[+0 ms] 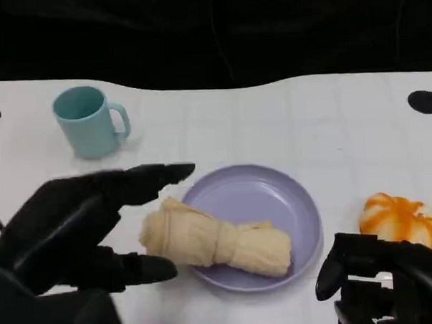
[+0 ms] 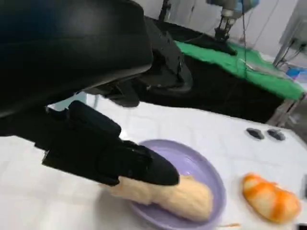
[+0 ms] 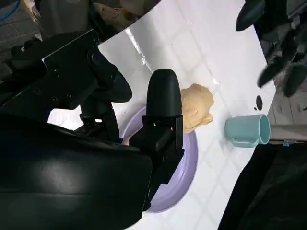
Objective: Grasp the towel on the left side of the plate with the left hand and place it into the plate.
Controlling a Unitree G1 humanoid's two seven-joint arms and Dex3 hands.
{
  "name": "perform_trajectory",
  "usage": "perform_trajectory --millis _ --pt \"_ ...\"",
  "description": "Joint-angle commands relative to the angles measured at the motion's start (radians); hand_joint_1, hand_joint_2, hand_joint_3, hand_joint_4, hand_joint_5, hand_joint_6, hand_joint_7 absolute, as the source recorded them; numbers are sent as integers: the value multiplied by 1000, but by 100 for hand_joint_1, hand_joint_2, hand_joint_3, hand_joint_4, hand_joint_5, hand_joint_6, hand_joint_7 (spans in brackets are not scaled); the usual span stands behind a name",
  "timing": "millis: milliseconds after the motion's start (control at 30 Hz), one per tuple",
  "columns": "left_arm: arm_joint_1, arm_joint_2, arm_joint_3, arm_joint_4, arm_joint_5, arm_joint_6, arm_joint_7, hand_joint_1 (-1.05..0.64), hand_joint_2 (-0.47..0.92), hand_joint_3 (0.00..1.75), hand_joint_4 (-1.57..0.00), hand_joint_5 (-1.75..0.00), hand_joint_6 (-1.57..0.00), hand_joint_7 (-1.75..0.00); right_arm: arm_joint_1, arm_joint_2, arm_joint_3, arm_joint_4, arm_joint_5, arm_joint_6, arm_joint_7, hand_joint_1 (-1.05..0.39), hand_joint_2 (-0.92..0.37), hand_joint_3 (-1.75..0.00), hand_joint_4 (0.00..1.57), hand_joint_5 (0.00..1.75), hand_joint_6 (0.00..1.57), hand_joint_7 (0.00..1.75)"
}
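Two black hands frame the scene in the head view. Left hand (image 1: 76, 233) sits at the lower left, fingers spread apart with an upper finger (image 1: 156, 177) reaching toward the plate's near-left rim and a lower finger (image 1: 138, 269) extended beneath it; the towel's left end shows between them, but the hand holds nothing. Its fingertips stand well above the towel's left end, not touching it. Right hand (image 1: 382, 277) rests low at the lower right, fingers curled in, near the plate's right rim and just in front of the orange-and-white pumpkin toy (image 1: 403, 217); whether it grips anything cannot be told.

Towel (image 1: 213, 239), a cream roll, lies across the front-left part of the lavender plate (image 1: 289, 202), its left end overhanging the rim onto the white table (image 1: 272, 124). In the left wrist view a finger (image 2: 139, 165) overlaps the towel's (image 2: 182, 196) near end.

Open room: bare tabletop lies between the plate and the teal mug (image 1: 89, 121), which stands well apart at the far left, and behind the plate up to the table's far edge. A black mark (image 1: 424, 101) lies near the far right edge.
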Motion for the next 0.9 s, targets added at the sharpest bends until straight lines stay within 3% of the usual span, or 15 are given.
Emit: perform_trajectory --millis 33,100,133,200,333,533,900 --pt "85 -107 47 -16 -186 18 60 -17 92 24 -84 -90 -106 -18 -2 -8 -5 2 -2 -1 -2 0 -52 -121 70 172 67 145" --pt "134 -158 64 -34 -276 34 83 -13 89 38 -84 -110 -111 -27 -3 -7 -5 6 0 -4 1 0 -52 -121 70 172 67 145" --pt "159 -185 71 -48 -324 50 95 -12 79 63 -84 -123 -103 -57 -4 -6 -4 7 1 -3 0 -1 -52 -121 70 173 67 145" --pt "191 -220 79 -73 -400 91 116 -13 68 91 -87 -138 -91 -97 -7 -5 -4 6 3 0 -1 -1 -51 -122 70 173 67 146" --pt "263 -274 95 -152 -578 272 176 -14 55 119 -90 -153 -88 -129 -10 -8 -5 8 2 0 0 -1 -50 -123 70 173 67 146" --pt "282 -290 118 -144 -728 387 226 -11 57 118 -83 -173 -76 -153 -11 -11 -7 17 0 -7 4 0 -51 -123 68 174 66 146" --pt "251 -327 121 -18 -821 377 266 -9 49 130 -88 -174 -77 -158 -6 -27 -35 60 -1 -49 39 2 -52 -123 68 174 67 145"
